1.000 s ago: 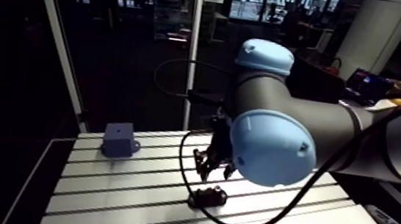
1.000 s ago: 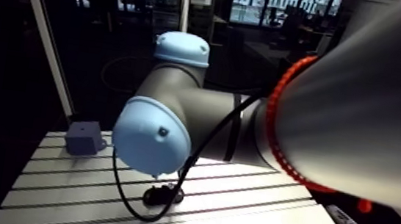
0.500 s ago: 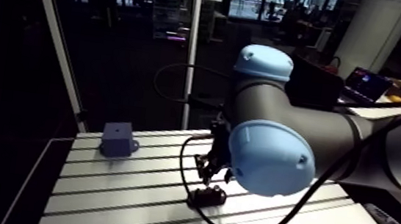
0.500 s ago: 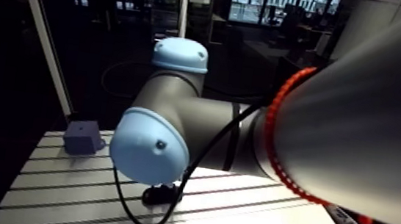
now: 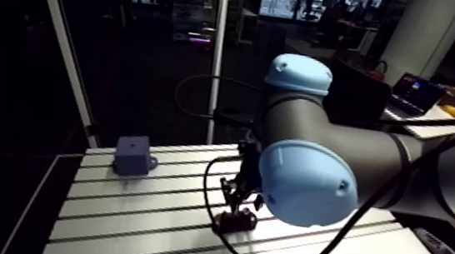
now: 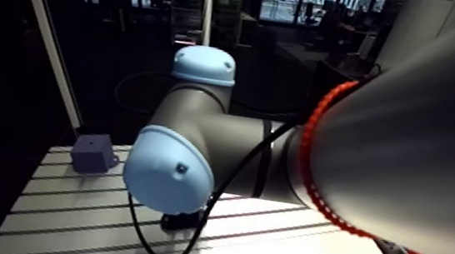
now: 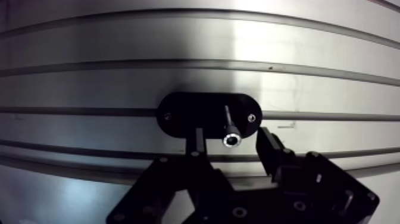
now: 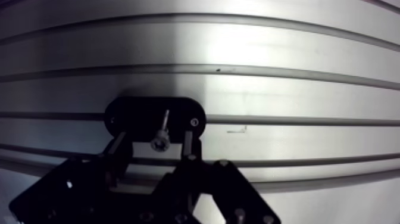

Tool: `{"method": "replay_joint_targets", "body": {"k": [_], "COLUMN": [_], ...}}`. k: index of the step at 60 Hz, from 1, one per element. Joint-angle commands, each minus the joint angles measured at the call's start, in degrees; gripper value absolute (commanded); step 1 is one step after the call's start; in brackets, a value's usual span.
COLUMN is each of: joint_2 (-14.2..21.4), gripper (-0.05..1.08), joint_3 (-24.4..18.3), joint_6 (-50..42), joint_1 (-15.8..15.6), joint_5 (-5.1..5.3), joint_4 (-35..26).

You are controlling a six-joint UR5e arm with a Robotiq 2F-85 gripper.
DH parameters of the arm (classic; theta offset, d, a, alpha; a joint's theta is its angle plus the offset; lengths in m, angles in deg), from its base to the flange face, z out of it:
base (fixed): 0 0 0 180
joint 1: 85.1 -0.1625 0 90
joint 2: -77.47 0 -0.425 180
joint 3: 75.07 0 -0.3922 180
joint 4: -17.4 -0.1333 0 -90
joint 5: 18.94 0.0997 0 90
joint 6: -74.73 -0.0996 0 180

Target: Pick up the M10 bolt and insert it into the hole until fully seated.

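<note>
- Gripper [image 7: 229, 136] fingers spread apart, gripping nothing; bolt [image 7: 228, 124] stands between them in black holder [image 7: 181, 113].
- Blue block [image 5: 133, 156] sits left of centre on the table [image 5: 127, 212].

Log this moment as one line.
stage: pre-grasp | gripper: open, one finger each side of bolt, no contact | bolt: upright in black holder | blue block: well away from gripper

The table [image 5: 143, 218] fills the lower half of the arm view. A block [image 5: 133, 156] sits on it left of centre, toward the far edge. Well apart, at lower centre, a holder plate [image 5: 235, 220] lies under the gripper [image 5: 240, 199]. In the wrist view the bolt [image 7: 229, 126] stands in the plate between the 2 spread fingers [image 7: 196, 142], touching neither.
</note>
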Motion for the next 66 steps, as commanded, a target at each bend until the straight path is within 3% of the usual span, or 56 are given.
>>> {"method": "replay_joint_targets", "body": {"k": [1,37,50,66], "joint_2": [-0.5,-0.9,-1.3,-1.5], "gripper": [0.46,0.51,0.57,0.65], "joint_3": [0.0,-0.1,0.0,0.0], "joint_6": [-0.1,-0.2,-0.2,-0.2], "joint_1": [0.0,0.0,0.0,0.0], "joint_5": [0.02,-0.41,-1.19,-1.21], "joint_4": [0.0,0.1,1.6,1.6]}}
